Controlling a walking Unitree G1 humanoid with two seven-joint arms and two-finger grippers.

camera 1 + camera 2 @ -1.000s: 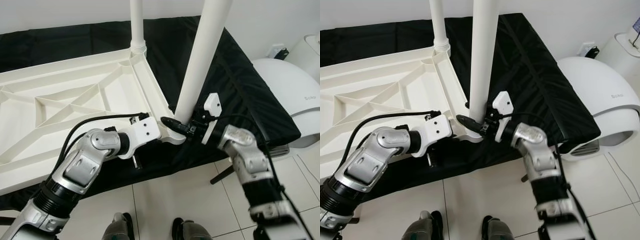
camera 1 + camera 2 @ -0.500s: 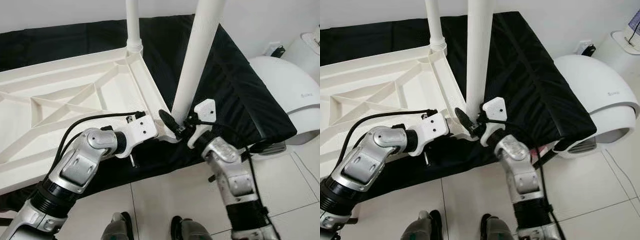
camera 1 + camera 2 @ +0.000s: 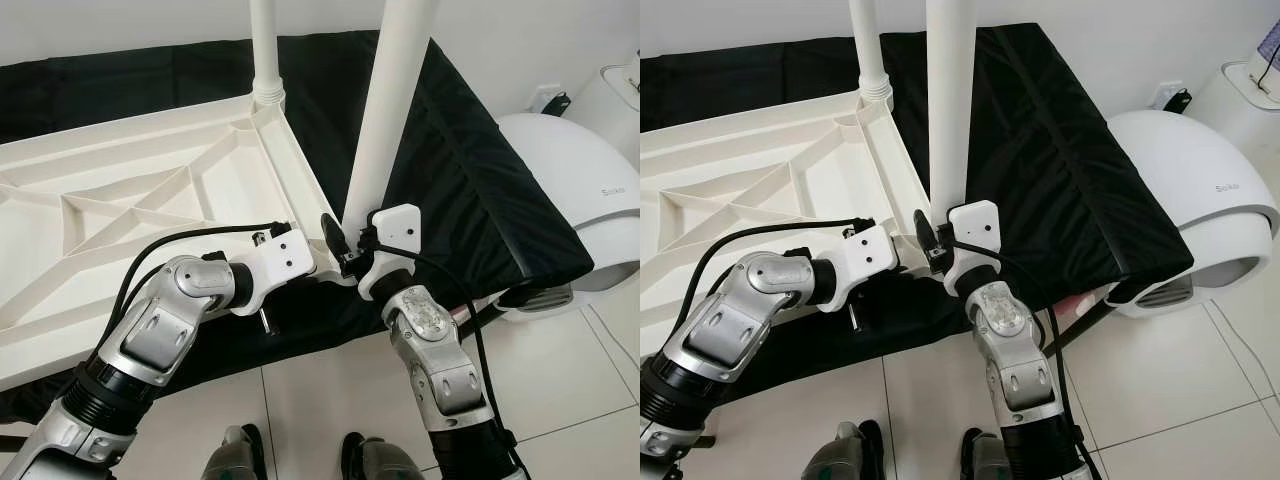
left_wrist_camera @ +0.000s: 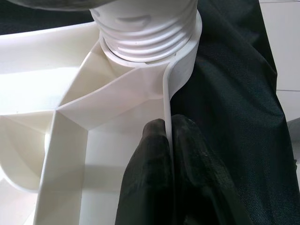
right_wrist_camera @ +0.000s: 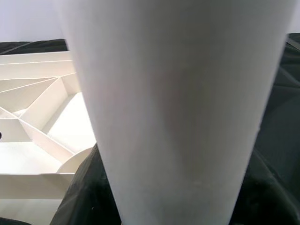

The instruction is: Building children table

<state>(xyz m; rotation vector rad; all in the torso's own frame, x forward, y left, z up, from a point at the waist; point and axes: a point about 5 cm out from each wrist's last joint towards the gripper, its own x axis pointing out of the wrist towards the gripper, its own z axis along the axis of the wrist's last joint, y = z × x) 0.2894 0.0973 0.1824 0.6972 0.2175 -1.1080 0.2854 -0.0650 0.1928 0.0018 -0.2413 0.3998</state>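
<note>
Leg (image 3: 385,130) stands upright in the corner socket of the upturned table top (image 3: 130,200), long axis vertical; right hand (image 3: 345,250) grips its base, left hand (image 4: 166,154) pinches the adjoining rim

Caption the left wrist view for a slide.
Left gripper jaws pinch the upturned tabletop's rim just below the threaded leg seated in its corner socket.

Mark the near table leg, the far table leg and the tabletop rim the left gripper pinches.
near table leg (image 3: 385,120), left eye view, mid-shaft.
far table leg (image 3: 264,45), left eye view, shaft.
tabletop rim (image 4: 168,101), left wrist view, edge above fingers.
</note>
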